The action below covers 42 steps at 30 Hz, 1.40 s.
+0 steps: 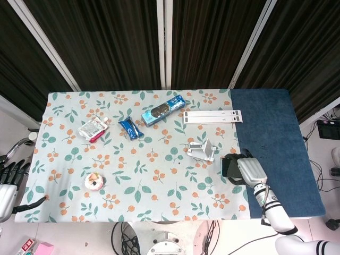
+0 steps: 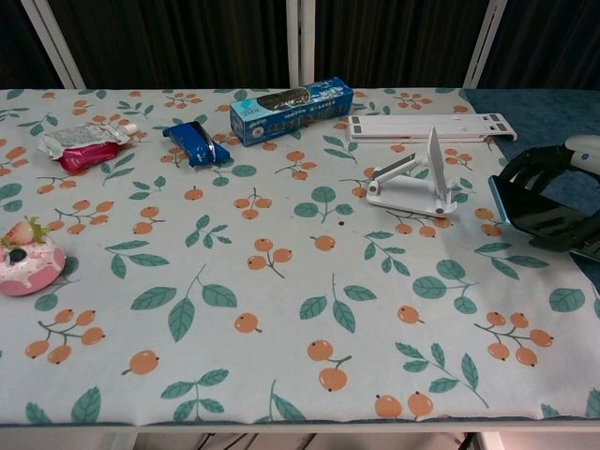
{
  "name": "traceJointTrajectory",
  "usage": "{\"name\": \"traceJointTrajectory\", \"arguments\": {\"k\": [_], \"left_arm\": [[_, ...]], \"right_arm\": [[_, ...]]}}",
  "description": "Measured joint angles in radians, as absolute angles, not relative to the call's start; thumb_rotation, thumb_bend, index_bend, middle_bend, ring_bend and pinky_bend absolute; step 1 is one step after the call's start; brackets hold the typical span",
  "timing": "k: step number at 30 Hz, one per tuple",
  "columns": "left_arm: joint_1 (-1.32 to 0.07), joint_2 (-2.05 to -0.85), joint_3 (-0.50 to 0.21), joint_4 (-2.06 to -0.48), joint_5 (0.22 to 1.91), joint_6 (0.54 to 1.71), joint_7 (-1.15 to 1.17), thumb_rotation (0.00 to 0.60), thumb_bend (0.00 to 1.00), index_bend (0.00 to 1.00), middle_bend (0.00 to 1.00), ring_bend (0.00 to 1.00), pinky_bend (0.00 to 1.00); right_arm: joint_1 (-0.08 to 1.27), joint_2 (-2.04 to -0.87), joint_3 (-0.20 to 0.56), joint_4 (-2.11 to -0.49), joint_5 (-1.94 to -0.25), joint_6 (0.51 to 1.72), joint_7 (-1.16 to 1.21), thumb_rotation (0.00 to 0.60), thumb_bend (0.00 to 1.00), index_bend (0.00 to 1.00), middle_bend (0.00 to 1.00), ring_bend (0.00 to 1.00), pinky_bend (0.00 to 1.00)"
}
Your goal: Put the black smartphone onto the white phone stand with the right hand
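Phone (image 2: 528,207) is sitting in the right hand (image 2: 553,202), tilted with its left edge up and apparently clear of the table (image 2: 281,281); fingers (image 2: 525,169) are wrapping around its far edge, with the hand's white back showing above it in the head view (image 1: 249,171). So the pickup is looking done, judging from the tilt and the grip; the transfer and placement are not. The stand (image 2: 417,178) is sitting empty just to the left of the phone, near but not touching, its upright plate facing sideways toward the hand. What is left, as I read it: carrying the phone over, lining its lower edge with the stand's lip, leaning it back, letting go. Left hand (image 1: 6,183) is hanging off the table's left edge, holding nothing, fingers apart, not taking part.
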<state>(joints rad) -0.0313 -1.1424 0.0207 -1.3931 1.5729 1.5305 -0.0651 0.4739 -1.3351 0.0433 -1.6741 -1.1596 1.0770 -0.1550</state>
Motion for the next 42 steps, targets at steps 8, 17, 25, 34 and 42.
{"name": "traceJointTrajectory", "arguments": {"k": [8, 17, 25, 34, 42], "left_arm": [[-0.033, -1.144, 0.021, -1.39, 1.579, 1.534, -0.073, 0.159, 0.01, 0.05, 0.04, 0.0, 0.12], [-0.028, -1.145, 0.022, -1.379, 1.581, 1.543, -0.089, 0.161, 0.01, 0.05, 0.04, 0.0, 0.12], [-0.024, -1.151, 0.024, -1.363, 1.582, 1.547, -0.104, 0.159, 0.01, 0.05, 0.04, 0.0, 0.12], [-0.024, -1.156, 0.028, -1.349, 1.582, 1.538, -0.11, 0.16, 0.01, 0.05, 0.04, 0.0, 0.12], [-0.025, -1.155, 0.03, -1.344, 1.579, 1.531, -0.114, 0.16, 0.01, 0.05, 0.04, 0.0, 0.12]], "right_arm": [[0.432, -1.327, 0.074, -1.674, -1.251, 1.136, 0.043, 0.6, 0.27, 0.69, 0.42, 0.41, 0.1], [0.4, -1.351, 0.129, -1.698, -1.274, 1.179, 0.214, 0.6, 0.27, 0.69, 0.42, 0.41, 0.1], [0.405, -1.396, 0.193, -1.736, -1.278, 1.183, 0.339, 0.6, 0.27, 0.7, 0.42, 0.41, 0.1], [0.441, -1.523, 0.238, -1.632, -1.31, 1.195, 0.425, 0.6, 0.24, 0.71, 0.42, 0.41, 0.1], [0.461, -1.598, 0.283, -1.549, -1.283, 1.194, 0.506, 0.6, 0.25, 0.71, 0.41, 0.41, 0.1]]}}
